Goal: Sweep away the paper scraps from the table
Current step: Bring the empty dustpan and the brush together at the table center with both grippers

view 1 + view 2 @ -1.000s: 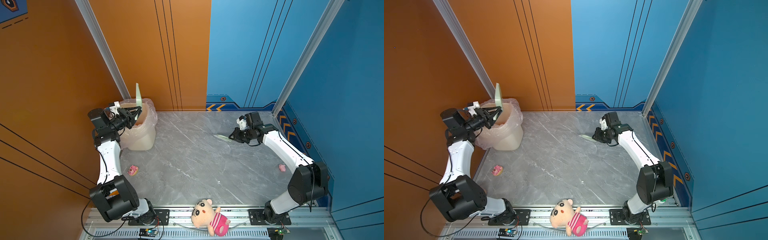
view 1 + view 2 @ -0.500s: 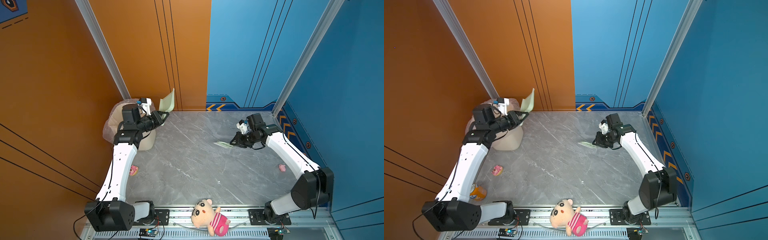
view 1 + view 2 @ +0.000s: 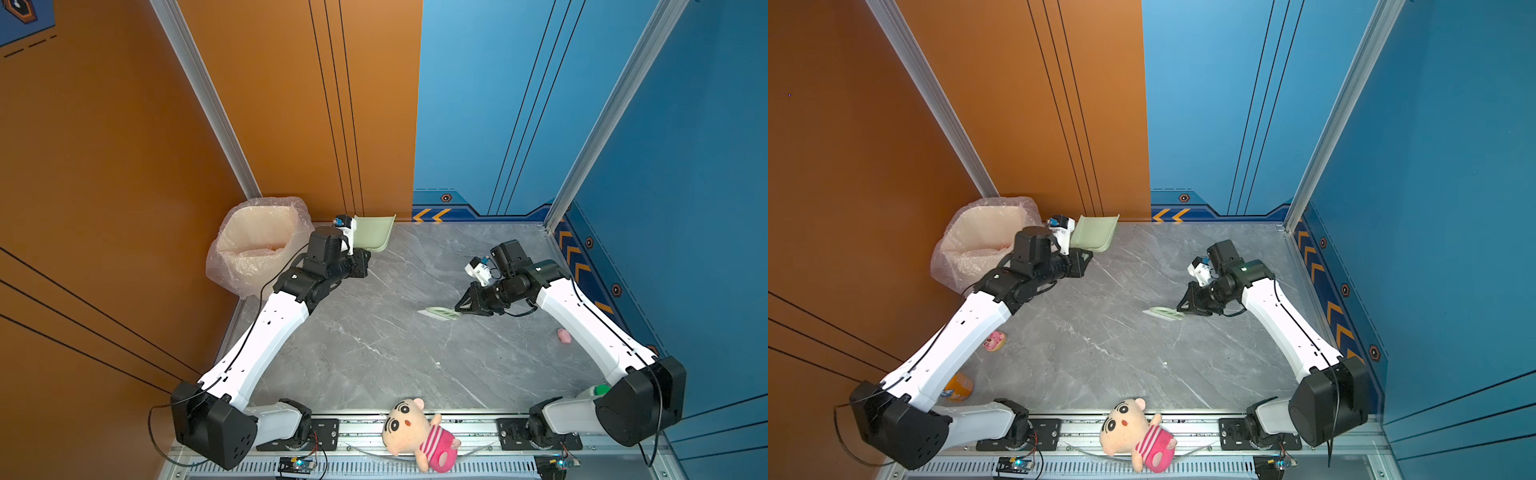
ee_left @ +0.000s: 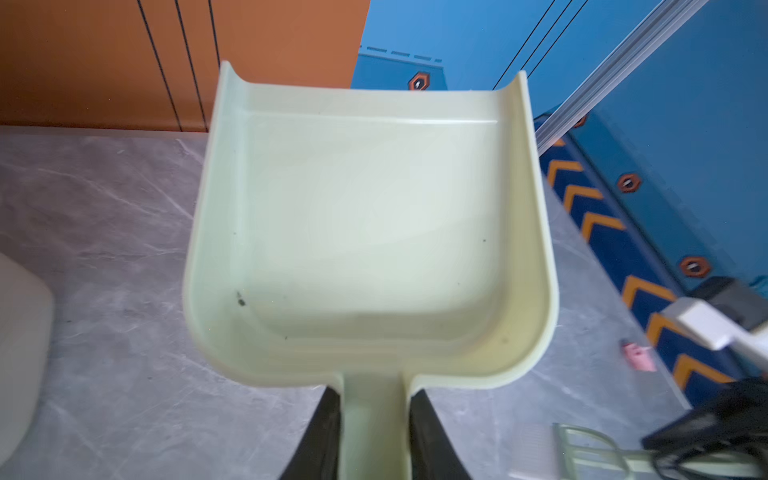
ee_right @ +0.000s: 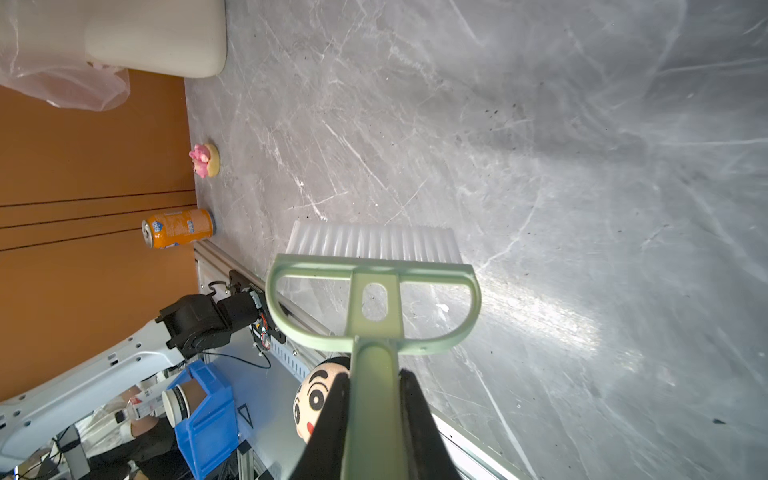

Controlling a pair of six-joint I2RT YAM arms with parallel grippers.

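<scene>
In the left gripper (image 3: pixel 362 255): the thin handle of the pale green dustpan (image 3: pixel 374 235), pinched tight from both sides. Seen up close from the left wrist too, with a black finger (image 4: pixel 324 432) pressed on each side of the handle. Right ahead of that gripper, the wide pan, open mouth facing away toward the back wall, a few dark specks inside. Hard to tell if touching the table (image 3: pixel 374 353) or just above it. Just beside this gripper, on its outer side, a cream bin (image 3: pixel 257 245) lined with a clear bag.

In the right gripper (image 3: pixel 460 308): the handle of the green brush (image 3: pixel 440 312), squeezed the same way, jaws pressed onto it. White bristles sticking out ahead of the gripper, low over the grey table, pointing toward the middle. Cannot tell if touching.

Well apart from both grippers, back behind the right one and close by its white arm, one small pink toy on the table, near the blue wall. Out past the brush tip, toward the front rail, a tiny white bit (image 3: pixel 438 364), too small to name.

Far behind both grippers, on the front rail, a plush doll (image 3: pixel 415 436) in a pink striped shirt, lying down. Behind the left gripper, close by the left arm in a top view, a small pink toy (image 3: pixel 994 340) and an orange can (image 3: pixel 957 386), standing up by the orange wall.
</scene>
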